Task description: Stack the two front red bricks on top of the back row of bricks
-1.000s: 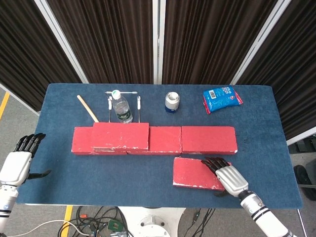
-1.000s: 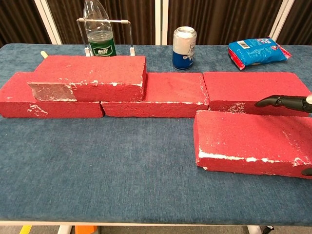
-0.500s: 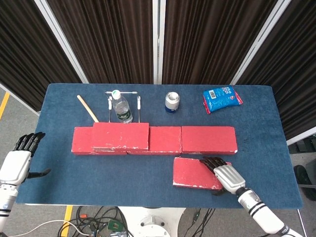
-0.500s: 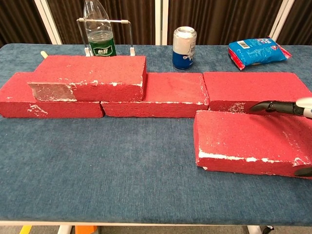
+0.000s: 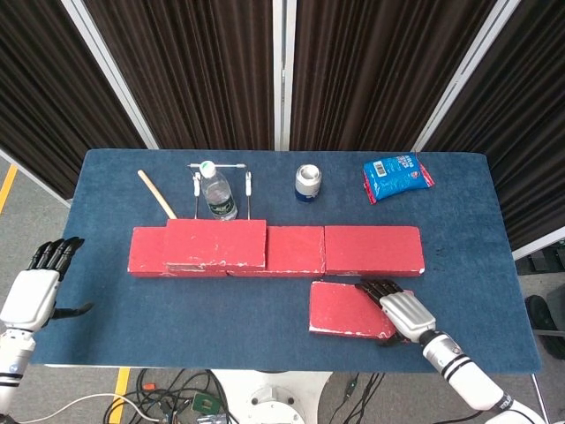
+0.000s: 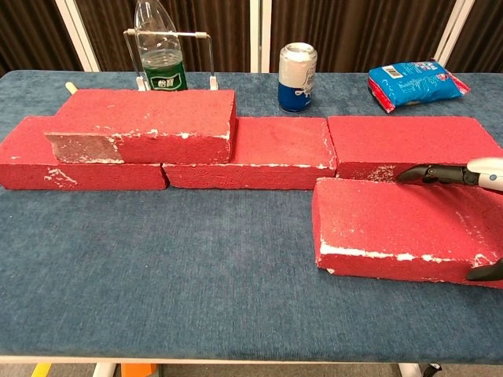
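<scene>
At the far left, beyond the table edge, the left hand is being held with its dark fingers extended and apart, nothing being grasped in it; it is only being seen in the head view. On the blue cloth behind the bricks, a wooden stick is lying at a slant, and just to its right a water bottle is being kept inside a thin wire rack.

Across the middle of the table the back row of bricks is being shown as a line of red bricks laid end to end. One stacked brick is already sitting on top of the row's left part, its front face chipped pale at the left corner in the chest view.

Behind the row's middle, a blue and silver can is standing upright, and further right a blue snack packet is lying flat near the back edge.

In front of the row's right end, the front red brick is lying flat on the table, close to the row. The right hand is being laid over its right end, dark fingers stretched along its far long edge and the thumb being seen low at the brick's near right edge. Whether the brick is actually being clamped cannot be told.
</scene>
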Robot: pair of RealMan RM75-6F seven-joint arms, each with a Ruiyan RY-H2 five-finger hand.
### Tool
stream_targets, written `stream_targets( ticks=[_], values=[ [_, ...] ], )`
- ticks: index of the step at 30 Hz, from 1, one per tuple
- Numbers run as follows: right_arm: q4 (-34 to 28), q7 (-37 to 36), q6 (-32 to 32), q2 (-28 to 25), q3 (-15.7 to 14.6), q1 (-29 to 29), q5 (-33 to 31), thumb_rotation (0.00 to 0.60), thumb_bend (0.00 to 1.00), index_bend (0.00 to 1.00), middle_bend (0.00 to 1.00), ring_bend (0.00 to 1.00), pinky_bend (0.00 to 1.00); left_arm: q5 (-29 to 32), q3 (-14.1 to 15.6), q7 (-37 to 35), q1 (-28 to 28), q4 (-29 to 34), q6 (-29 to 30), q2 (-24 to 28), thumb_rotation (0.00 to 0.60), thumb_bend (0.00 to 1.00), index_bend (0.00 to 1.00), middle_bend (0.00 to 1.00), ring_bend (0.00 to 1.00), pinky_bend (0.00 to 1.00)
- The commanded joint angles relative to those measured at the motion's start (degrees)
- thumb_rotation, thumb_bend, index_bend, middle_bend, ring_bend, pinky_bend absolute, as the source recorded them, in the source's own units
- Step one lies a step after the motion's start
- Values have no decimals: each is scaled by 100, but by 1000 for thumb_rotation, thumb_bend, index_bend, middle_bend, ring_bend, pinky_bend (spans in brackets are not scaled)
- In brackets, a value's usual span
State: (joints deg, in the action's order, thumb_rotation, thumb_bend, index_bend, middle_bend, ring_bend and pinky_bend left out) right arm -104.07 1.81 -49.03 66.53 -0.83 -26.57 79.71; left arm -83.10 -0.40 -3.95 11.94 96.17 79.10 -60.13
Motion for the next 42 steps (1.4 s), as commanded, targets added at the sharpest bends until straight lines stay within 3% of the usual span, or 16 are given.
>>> stream_targets(
  ticks=[1, 7, 10, 17, 23, 30, 33, 36, 42],
  values=[
    [26, -27, 21, 31, -16, -17, -25, 600, 54, 0, 0, 0, 0, -8, -11, 40, -3, 19, -14, 4, 600, 0, 52, 44, 0, 25],
    [79, -34, -4, 92, -40, -31, -52, 600, 63, 0, 9, 0, 0, 10, -27, 24, -25, 23, -61, 0, 600, 0, 53, 44, 0, 25],
    [112, -33, -156, 143, -30, 15, -9, 600, 84, 0, 68, 8, 3, 10, -36, -5, -41, 14, -65, 0, 600, 0, 53, 44, 0, 25],
    [172, -129, -342, 214, -58, 81, 95, 600, 121, 0, 201, 102, 135, -12, -48, -49, -65, -13, -81, -11, 600, 0, 54, 44, 0, 25],
    [99, -238, -297, 129, -70, 35, 136, 600, 137, 0, 232, 144, 179, -14, -63, -85, -89, -20, -88, -3, 600, 0, 53, 44, 0, 25],
    [-368, -397, -848, -340, -87, 161, 722, 600, 139, 0, 234, 145, 229, -29, -65, -136, -149, 12, -47, 39, 600, 0, 54, 44, 0, 25],
    [-558, -417, -1131, -620, 65, 148, 912, 600, 139, 0, 236, 150, 232, -35, -74, -167, -159, 24, -44, 54, 600, 0, 54, 44, 0, 25],
    [-596, -403, -1189, -809, 402, -30, 788, 600, 144, 0, 249, 169, 242, -55, -81, -181, -164, 28, -38, 60, 600, 0, 54, 44, 0, 25],
    [-170, -386, -316, -886, 1055, -851, 87, 600, 146, 0, 262, 175, 253, -83, -88, -175, -166, 65, -49, 64, 600, 0, 54, 44, 0, 25]
  ],
)
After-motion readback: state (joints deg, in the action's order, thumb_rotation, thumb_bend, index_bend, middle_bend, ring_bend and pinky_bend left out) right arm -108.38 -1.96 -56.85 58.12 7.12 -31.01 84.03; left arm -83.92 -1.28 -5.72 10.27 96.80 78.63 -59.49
